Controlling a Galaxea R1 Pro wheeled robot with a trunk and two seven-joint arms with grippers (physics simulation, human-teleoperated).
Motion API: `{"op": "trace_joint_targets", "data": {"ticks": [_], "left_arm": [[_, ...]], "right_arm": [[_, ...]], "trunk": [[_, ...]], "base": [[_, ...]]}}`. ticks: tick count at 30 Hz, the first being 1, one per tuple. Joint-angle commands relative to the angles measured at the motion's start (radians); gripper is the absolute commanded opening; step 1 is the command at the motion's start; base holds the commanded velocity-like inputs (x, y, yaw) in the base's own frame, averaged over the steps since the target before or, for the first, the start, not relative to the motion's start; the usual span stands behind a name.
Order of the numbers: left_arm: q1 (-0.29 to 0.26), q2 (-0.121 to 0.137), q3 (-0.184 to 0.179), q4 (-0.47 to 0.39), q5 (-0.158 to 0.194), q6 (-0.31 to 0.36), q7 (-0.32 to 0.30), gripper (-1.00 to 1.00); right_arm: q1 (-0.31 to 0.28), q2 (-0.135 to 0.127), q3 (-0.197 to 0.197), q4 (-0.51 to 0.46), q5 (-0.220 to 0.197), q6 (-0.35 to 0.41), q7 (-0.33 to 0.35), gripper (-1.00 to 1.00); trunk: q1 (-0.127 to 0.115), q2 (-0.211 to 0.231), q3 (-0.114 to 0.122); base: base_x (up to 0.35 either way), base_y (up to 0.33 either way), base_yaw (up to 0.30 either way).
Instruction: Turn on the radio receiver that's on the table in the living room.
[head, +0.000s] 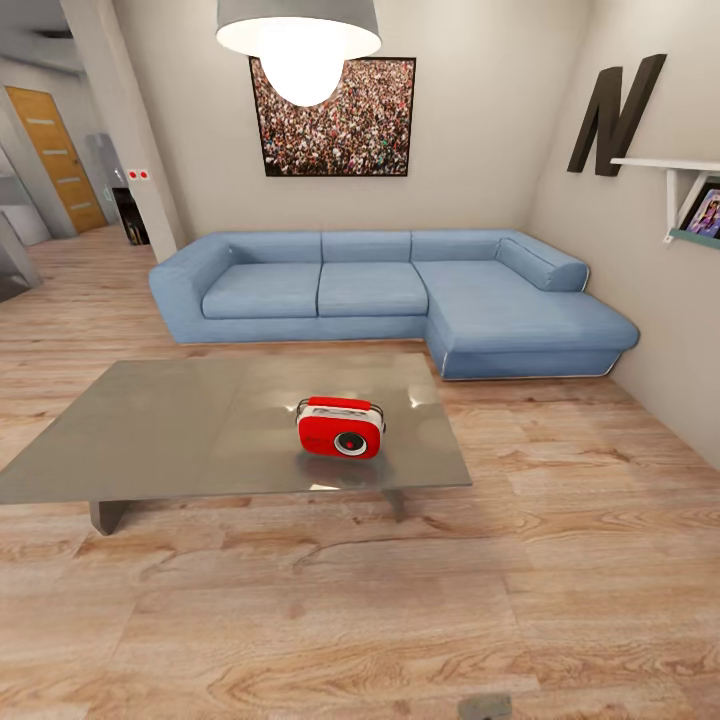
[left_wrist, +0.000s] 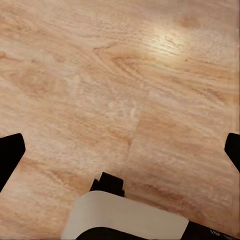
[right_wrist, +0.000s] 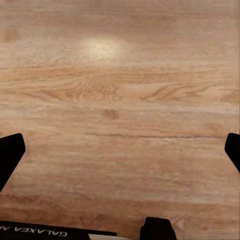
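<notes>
Standing on the table (head: 150, 430) near its front edge, the radio receiver (head: 340, 428) is well apart from robot. Left hand (left_wrist: 120, 150) & right hand (right_wrist: 120, 150) are wide open, empty, over the floor (head: 400, 620). Risk: a clumsy press pushes the light radio off the edge.

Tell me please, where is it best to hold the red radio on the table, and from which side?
Probably the thin top handle of the radio, approached from above: it stands upright on the table, dial facing the camera, with the handle arching along its top.
</notes>
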Motion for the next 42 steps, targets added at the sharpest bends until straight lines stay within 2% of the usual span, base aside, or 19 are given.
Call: {"op": "trace_joint_targets", "data": {"ticks": [1, 4, 5, 8, 12, 14, 15, 16, 19, 21, 27, 31, 37, 42], "left_arm": [[0.002, -0.001, 0.0, -0.044, 0.0, 0.061, 0.0, 1.0], [0.03, -0.005, 0.0, -0.197, 0.001, 0.201, 0.0, 1.0], [0.059, -0.009, 0.0, -0.284, 0.002, 0.243, 0.0, 1.0], [0.124, -0.019, 0.0, -0.466, 0.003, 0.337, 0.0, 1.0], [0.165, -0.028, 0.0, -0.618, 0.004, 0.463, 0.0, 1.0], [0.173, -0.03, -0.001, -0.675, 0.004, 0.533, 0.0, 1.0], [0.177, -0.032, -0.005, -0.734, 0.004, 0.605, 0.0, 1.0], [0.177, -0.033, -0.008, -0.752, 0.004, 0.627, 0.0, 1.0], [0.18, -0.034, -0.035, -0.83, 0.004, 0.708, 0.0, 1.0], [0.181, -0.034, -0.057, -0.854, 0.004, 0.728, 0.001, 1.0], [0.181, -0.029, -0.09, -0.888, 0.004, 0.748, 0.003, 1.0], [0.181, -0.028, -0.093, -0.901, 0.004, 0.751, 0.003, 1.0], [0.181, -0.032, -0.102, -0.904, 0.005, 0.778, 0.003, 1.0], [0.181, -0.032, -0.109, -0.905, 0.006, 0.789, 0.003, 1.0]], "right_arm": [[0.0, -0.001, -0.001, -0.005, -0.013, 0.004, 0.0, 1.0], [0.0, -0.003, -0.001, -0.011, -0.027, 0.008, 0.0, 1.0], [0.0, -0.003, -0.001, -0.014, -0.029, 0.009, 0.0, 1.0], [0.001, -0.003, -0.002, -0.05, -0.028, 0.01, -0.001, 1.0], [0.006, -0.004, -0.002, -0.127, -0.029, 0.033, -0.003, 1.0], [0.01, -0.003, -0.002, -0.181, -0.029, 0.079, -0.003, 1.0], [0.012, -0.003, -0.002, -0.247, -0.03, 0.164, -0.003, 1.0], [0.012, -0.003, -0.002, -0.271, -0.03, 0.199, -0.003, 1.0], [0.013, -0.002, -0.002, -0.408, -0.032, 0.4, -0.002, 1.0], [0.014, -0.002, -0.002, -0.469, -0.032, 0.476, -0.002, 1.0], [0.014, -0.002, -0.002, -0.563, -0.031, 0.529, -0.002, 1.0], [0.014, -0.002, -0.001, -0.588, -0.031, 0.557, -0.003, 1.0], [0.014, -0.002, 0.004, -0.602, -0.029, 0.697, -0.002, 1.0], [0.014, -0.002, -0.002, -0.604, -0.029, 0.712, -0.002, 1.0]], "trunk": [[0.0, 0.0, 0.0], [0.0, 0.0, 0.0], [0.0, 0.0, 0.0], [0.0, 0.0, 0.0], [0.0, 0.0, 0.0], [0.0, 0.0, 0.0], [0.0, 0.0, 0.0], [0.0, 0.0, 0.0], [0.0, 0.0, 0.0], [0.0, 0.0, 0.0], [0.0, 0.0, 0.0], [0.0, 0.0, 0.0], [0.0, 0.0, 0.0], [0.0, 0.0, 0.0]], "base": [[0.0, 0.0, 0.0], [0.0, 0.0, 0.0], [0.0, 0.0, 0.0], [0.0, 0.0, 0.0], [0.0, 0.0, 0.0], [0.0, 0.0, 0.0], [0.0, 0.0, 0.0], [0.0, 0.0, 0.0], [0.0, 0.0, 0.0], [0.0, 0.0, 0.0], [0.0, 0.0, 0.0], [0.0, 0.0, 0.0], [0.0, 0.0, 0.0], [0.0, 0.0, 0.0]]}}
